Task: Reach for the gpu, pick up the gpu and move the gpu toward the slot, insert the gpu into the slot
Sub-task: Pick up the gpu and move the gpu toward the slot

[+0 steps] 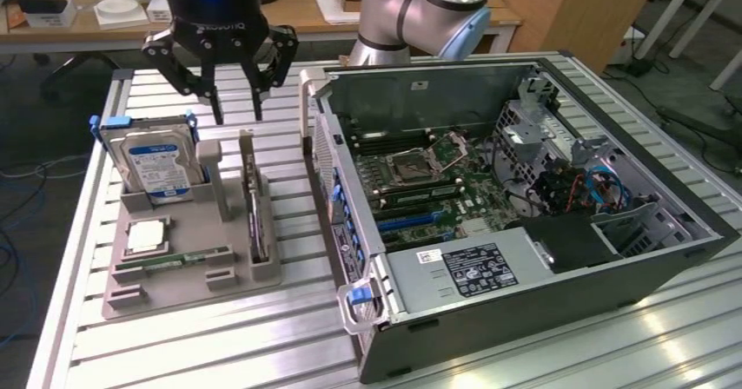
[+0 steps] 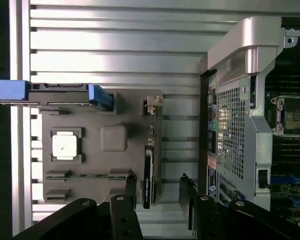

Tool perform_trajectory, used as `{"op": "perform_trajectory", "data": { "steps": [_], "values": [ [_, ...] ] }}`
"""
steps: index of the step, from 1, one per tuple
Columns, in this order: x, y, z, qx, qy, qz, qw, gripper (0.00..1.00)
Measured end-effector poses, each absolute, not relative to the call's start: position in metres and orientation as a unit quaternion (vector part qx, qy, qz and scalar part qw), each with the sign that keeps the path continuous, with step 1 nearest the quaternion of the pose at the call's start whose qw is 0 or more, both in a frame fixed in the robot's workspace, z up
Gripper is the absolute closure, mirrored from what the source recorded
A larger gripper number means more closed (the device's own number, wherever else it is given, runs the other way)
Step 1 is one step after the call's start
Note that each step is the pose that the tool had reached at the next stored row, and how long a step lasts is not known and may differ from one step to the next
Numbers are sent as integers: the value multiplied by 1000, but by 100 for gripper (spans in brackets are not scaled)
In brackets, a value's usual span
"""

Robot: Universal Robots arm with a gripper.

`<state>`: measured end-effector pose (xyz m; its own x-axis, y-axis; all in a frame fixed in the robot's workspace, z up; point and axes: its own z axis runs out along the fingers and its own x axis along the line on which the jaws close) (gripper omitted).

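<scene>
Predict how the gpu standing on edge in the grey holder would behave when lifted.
Probably stiff: the gpu is a flat board standing upright in the grey holder without sagging. Likely light for its length, being so thin. Might tip if pushed sideways, since it rests on a narrow edge.

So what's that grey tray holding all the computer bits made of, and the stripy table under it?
The grey moulded tray looks like matt plastic, maybe printed: it has a dull, even colour, chunky rounded posts and no shine. The stripy silver table looks like bare metal, probably aluminium: its long ribbed slats glint brightly in the light.
</scene>
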<state>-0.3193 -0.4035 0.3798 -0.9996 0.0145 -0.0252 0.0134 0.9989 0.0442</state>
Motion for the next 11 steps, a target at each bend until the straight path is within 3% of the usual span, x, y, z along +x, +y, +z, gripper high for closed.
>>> {"op": "perform_trajectory", "data": {
  "steps": [11],
  "values": [
    [-320, -406, 362, 11, 1000, 22, 15, 53]
  ]
}}
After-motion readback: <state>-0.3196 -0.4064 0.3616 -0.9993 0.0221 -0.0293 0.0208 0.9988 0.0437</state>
